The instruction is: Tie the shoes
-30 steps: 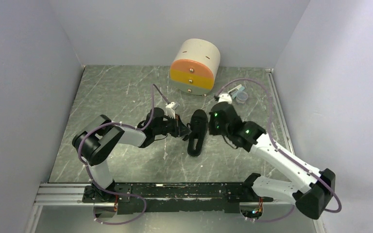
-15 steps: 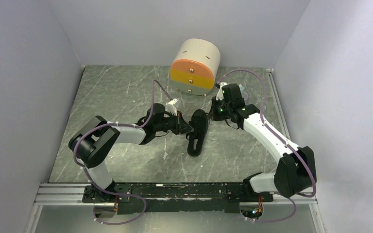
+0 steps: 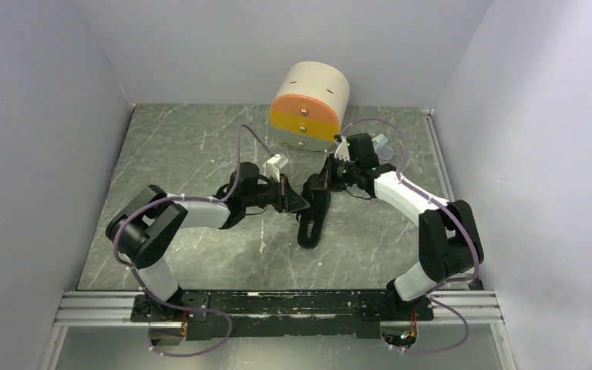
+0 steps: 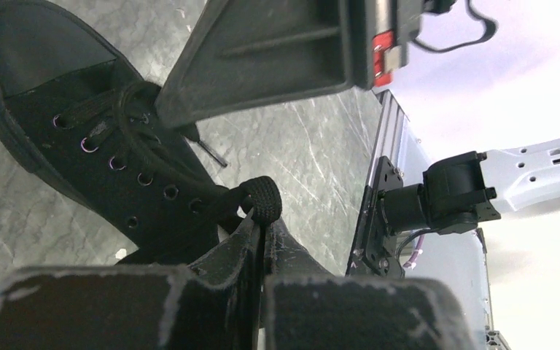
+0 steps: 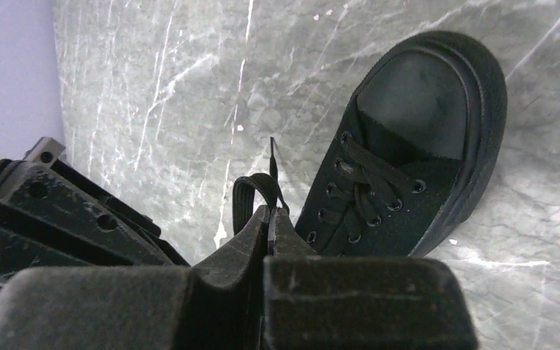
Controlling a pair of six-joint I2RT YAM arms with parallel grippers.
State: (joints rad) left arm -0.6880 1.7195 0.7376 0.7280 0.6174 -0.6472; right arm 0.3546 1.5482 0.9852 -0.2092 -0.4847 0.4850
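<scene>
Left of centre on the bench [image 3: 193, 154], the left arm is folded at its elbow, and its forearm runs low and rightward to the shoe [image 3: 311, 225]. From above, the left gripper [image 3: 296, 203] is black against the black shoe, so its fingertips are hard to tell apart there. The left wrist view settles it: the fingers are pressed together with a lace loop [image 4: 264, 202] pinched between the tips. The shoe's heel end is cut off in that view behind the gripper's own body. The eyelets and toe cap show clearly.

The shoe lies mid-bench with its length running near to far, just in front of the round drawer box [image 3: 310, 106]. Its far end is covered by both grippers in the top view, and the laces cannot be made out there.

At the right, the right arm bends sharply at its elbow, and its forearm stretches up and leftward. The right gripper [image 3: 318, 186] is at the shoe's far end. Its wrist view shows the fingers closed on the other lace loop [image 5: 251, 191], which stands up above the tips. A small clear cup [image 3: 385, 149] stands in plain view just beyond this wrist. A red patch on the right gripper's body shows in the left wrist view, but any print on it is too small to read.
</scene>
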